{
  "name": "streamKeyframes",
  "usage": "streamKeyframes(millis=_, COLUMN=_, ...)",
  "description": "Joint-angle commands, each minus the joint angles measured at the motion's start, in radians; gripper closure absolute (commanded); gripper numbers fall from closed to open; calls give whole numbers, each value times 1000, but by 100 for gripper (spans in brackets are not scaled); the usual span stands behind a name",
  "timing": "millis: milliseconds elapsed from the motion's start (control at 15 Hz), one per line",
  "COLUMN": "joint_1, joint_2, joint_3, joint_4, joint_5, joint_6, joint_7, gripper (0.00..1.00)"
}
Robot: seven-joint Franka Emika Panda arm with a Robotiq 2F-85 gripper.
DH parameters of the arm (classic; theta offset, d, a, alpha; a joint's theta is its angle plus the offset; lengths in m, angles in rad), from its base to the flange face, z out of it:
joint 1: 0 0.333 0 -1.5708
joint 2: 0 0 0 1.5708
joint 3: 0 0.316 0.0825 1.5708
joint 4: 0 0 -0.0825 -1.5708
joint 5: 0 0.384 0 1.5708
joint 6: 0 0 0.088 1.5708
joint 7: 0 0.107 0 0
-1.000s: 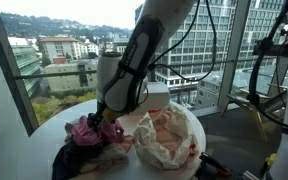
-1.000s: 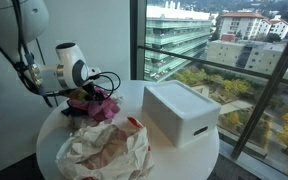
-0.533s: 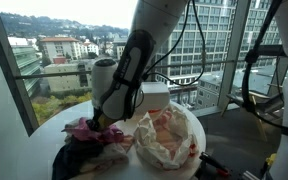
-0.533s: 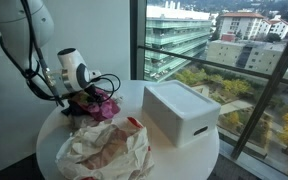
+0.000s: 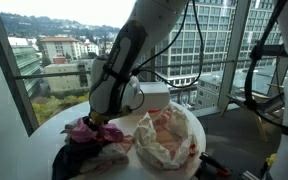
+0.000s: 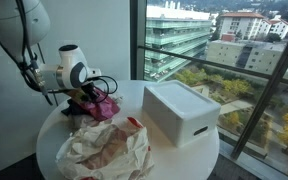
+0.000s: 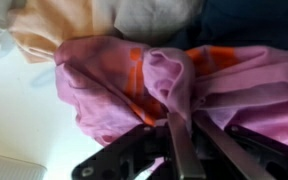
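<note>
Pink cloth (image 7: 109,90) lies bunched on the white table (image 6: 130,100), so my gripper (image 7: 185,120) pinches the one fold standing proud.

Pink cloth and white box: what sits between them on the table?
Nothing but bare white table between the pink cloth and the white box, as an exterior view shows.

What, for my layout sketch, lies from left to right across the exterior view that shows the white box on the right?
gripper → pink cloth → white box → window. The crumpled pale bag in front spans too wide to place.
</note>
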Motion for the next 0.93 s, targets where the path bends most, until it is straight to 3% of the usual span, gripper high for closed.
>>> streamKeyframes(millis=0, joint_1=-27, joint_2=-205, joint_3=59, joint_4=-113, joint_5=118, joint_6=14, joint_7=-54, gripper=98)
streamKeyframes(millis=67, joint_1=-13, joint_2=-246, joint_3=46, joint_4=-132, joint_5=122, joint_6=11, joint_7=-40, gripper=98)
streamKeyframes(millis=200, joint_1=47, joint_2=-349, joint_3=-36, joint_4=-183, joint_5=11, joint_6=23, joint_7=61, gripper=98)
streamKeyframes(millis=400, joint_1=97, joint_2=-512, joint_3=-166, joint_4=-246, joint_5=-256, joint_6=26, joint_7=263, gripper=98)
streamKeyframes(millis=467, joint_1=69, joint_2=-568, joint_3=-168, joint_4=-249, joint_5=-345, joint_6=6, joint_7=331, gripper=98)
streamKeyframes(millis=667, joint_1=-89, joint_2=-752, joint_3=-72, joint_4=-283, joint_5=-608, joint_6=-42, joint_7=573, gripper=98)
streamKeyframes(millis=867, joint_1=-210, joint_2=-930, joint_3=32, joint_4=-330, joint_5=-779, joint_6=-95, joint_7=801, gripper=98)
